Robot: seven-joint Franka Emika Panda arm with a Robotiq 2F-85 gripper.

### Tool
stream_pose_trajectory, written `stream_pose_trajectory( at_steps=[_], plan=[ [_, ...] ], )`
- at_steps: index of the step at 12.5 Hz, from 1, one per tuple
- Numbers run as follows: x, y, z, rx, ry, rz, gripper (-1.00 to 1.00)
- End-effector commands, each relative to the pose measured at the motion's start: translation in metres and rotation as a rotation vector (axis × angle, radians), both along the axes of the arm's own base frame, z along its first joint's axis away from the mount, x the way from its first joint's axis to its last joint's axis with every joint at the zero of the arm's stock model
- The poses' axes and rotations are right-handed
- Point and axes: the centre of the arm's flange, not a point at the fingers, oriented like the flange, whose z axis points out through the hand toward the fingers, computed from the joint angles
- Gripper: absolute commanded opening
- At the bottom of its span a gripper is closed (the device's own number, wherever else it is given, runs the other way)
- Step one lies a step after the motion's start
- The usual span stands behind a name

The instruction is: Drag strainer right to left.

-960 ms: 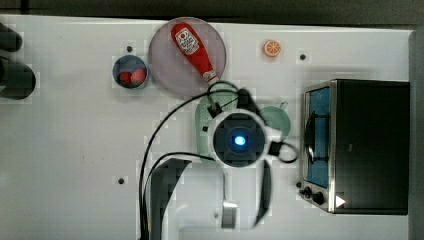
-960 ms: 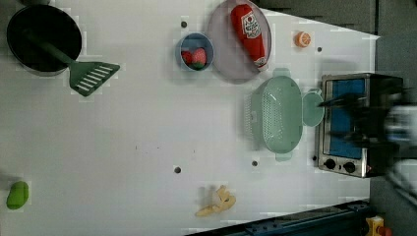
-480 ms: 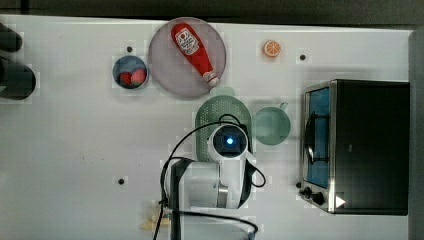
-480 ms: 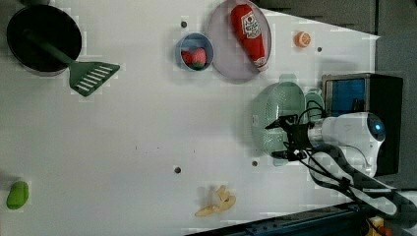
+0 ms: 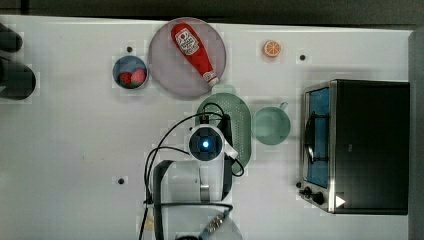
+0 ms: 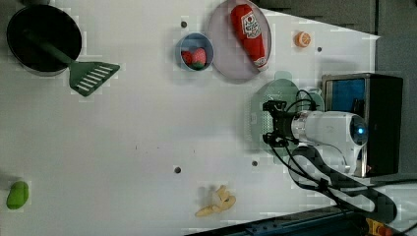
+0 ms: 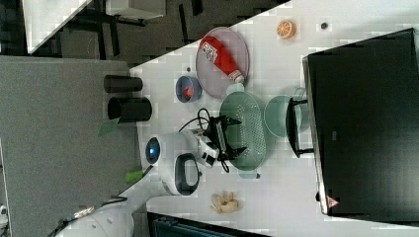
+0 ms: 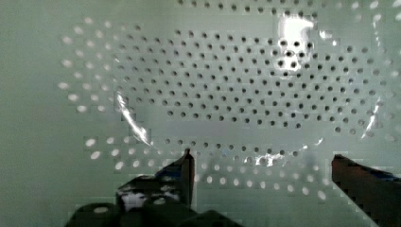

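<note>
The strainer (image 8: 227, 94) looks like smooth pale green plastic, perforated and glossy with bright highlights. Beside it, the toaster oven (image 5: 370, 145) has a matt black casing. The tabletop (image 5: 75, 150) is smooth white.

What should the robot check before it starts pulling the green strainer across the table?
1. Hand open: ok, the two fingers stand wide apart in the right view.
2. Hand over the strainer: ok, the wrist view looks straight into its holed bowl.
3. Hand gripping or touching the strainer: cannot tell how near the fingers are to the rim.
4. Cup out of the way: ok, it sits on the strainer's right in the top view, away from the pull.
5. Plate with the ketchup bottle: not ok, its edge sits very close to the strainer's top end in the top view and might get bumped.
6. Table to the top view's left: ok, bare.
</note>
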Motion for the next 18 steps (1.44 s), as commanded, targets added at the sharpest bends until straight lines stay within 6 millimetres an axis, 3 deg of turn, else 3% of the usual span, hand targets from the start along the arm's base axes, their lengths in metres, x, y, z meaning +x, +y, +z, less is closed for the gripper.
stream_pose_trajectory(
  at_steps=[1,12,18],
  plan=[
    [-0.005,0.015,-0.015,0.003,0.014,-0.036,1.00],
    [0.001,0.073,-0.003,-0.008,0.074,0.069,1.00],
    [-0.005,0.118,0.003,-0.017,0.081,-0.015,1.00]
  ],
)
